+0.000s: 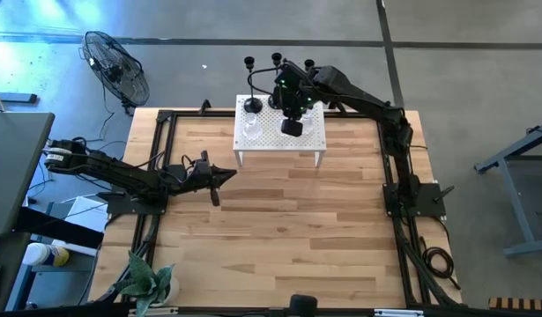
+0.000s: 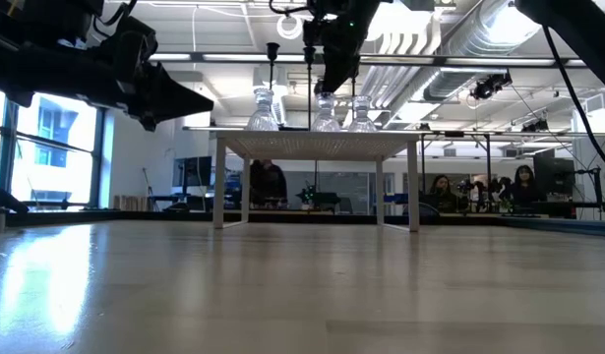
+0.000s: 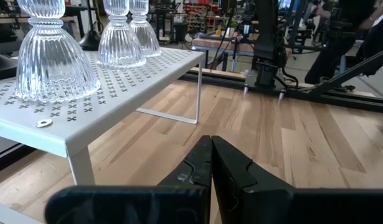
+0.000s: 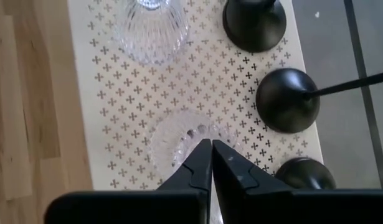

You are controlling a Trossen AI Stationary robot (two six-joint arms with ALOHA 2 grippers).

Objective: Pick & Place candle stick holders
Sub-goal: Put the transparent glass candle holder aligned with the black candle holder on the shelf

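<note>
From above, a white perforated shelf (image 1: 310, 139) is standing at the far middle of the wooden table (image 1: 279, 238). The three black candlesticks (image 1: 276, 60) are showing at its far edge, their cups poking up in a row. The right gripper (image 1: 293, 126) is hanging over the shelf, while the left gripper (image 1: 219, 175) is waiting at about the height of the shelf top, just off the shelf's near left corner.

At table height, three ribbed clear glass holders (image 2: 264, 110) are standing on the shelf, with thin candlestick stems (image 2: 272, 69) rising behind them. The right gripper (image 2: 325, 88) is coming down onto the middle glass piece.

The left wrist camera is showing its own fingers (image 3: 200, 165) pressed together on nothing, the shelf and the glass pieces (image 3: 51, 59) lying ahead.

The right wrist camera is looking down: its fingers (image 4: 200, 162) are closed tip to tip directly over a glass holder (image 4: 179, 140); whether they are pinching its top I cannot tell. Three domed black bases (image 4: 286, 99) are lining the shelf's edge just beside it, untouched.
</note>
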